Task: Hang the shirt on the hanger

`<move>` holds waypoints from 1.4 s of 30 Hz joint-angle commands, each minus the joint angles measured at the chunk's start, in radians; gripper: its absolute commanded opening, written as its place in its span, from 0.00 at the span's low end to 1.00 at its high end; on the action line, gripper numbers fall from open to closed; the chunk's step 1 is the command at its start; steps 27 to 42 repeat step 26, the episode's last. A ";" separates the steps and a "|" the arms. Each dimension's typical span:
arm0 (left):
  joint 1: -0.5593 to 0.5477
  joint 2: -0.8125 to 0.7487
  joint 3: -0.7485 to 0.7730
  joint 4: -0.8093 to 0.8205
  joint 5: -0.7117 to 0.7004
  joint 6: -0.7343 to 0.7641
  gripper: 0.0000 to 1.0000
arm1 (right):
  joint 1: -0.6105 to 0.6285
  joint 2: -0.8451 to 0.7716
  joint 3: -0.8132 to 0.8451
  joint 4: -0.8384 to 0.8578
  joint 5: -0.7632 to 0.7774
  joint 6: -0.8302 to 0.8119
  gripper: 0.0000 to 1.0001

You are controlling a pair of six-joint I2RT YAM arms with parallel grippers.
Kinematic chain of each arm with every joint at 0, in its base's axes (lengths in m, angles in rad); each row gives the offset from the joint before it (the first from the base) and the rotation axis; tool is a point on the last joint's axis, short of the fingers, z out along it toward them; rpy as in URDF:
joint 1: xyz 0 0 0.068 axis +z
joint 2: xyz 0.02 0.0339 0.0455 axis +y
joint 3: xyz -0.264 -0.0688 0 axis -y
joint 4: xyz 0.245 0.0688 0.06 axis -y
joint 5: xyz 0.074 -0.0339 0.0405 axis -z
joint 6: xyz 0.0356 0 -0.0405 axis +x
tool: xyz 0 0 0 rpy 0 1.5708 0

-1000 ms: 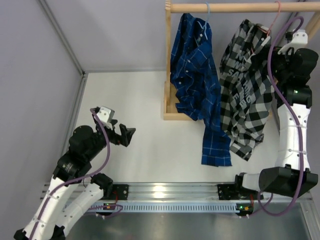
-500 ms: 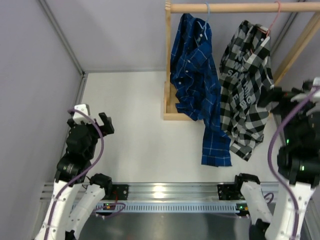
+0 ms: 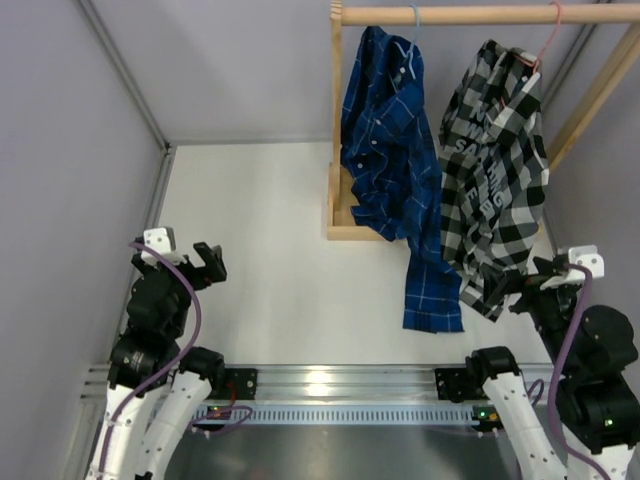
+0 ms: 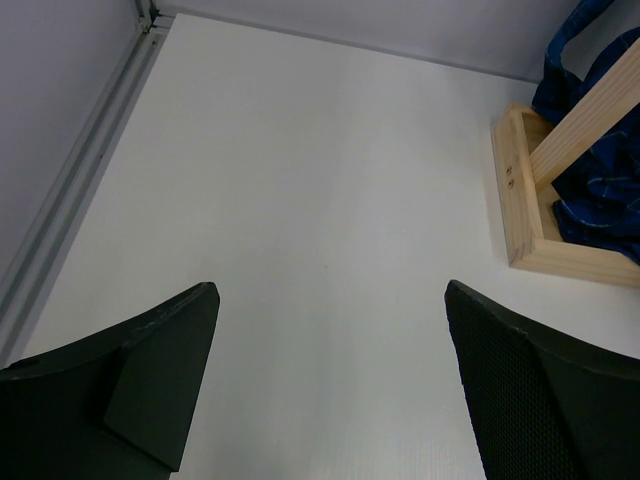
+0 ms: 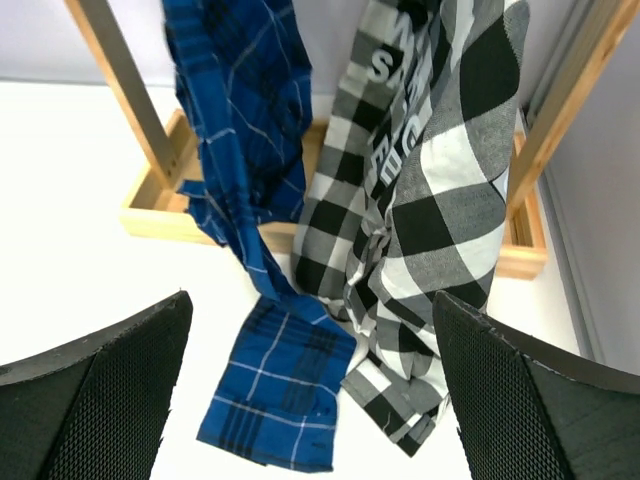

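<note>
The black-and-white checked shirt with white lettering hangs from the pink wire hanger, whose hook is over the wooden rail. Its hem reaches the table. It also shows in the right wrist view. My right gripper is open and empty, high above the table at the near right, in front of the shirt. My left gripper is open and empty at the near left, far from the shirt. In the left wrist view the fingers frame bare table.
A blue plaid shirt hangs on a light blue hanger left of the checked one, its tail on the table. The wooden rack's base and slanted post stand at the back right. Grey walls close the left and back.
My right arm has let go near the hanger at the rail and moved back to the near right. My left arm has pulled back toward its base.
</note>
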 commanded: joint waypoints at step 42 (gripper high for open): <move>0.006 0.007 -0.016 0.045 0.071 -0.003 0.98 | 0.094 -0.018 -0.055 0.069 0.203 -0.015 1.00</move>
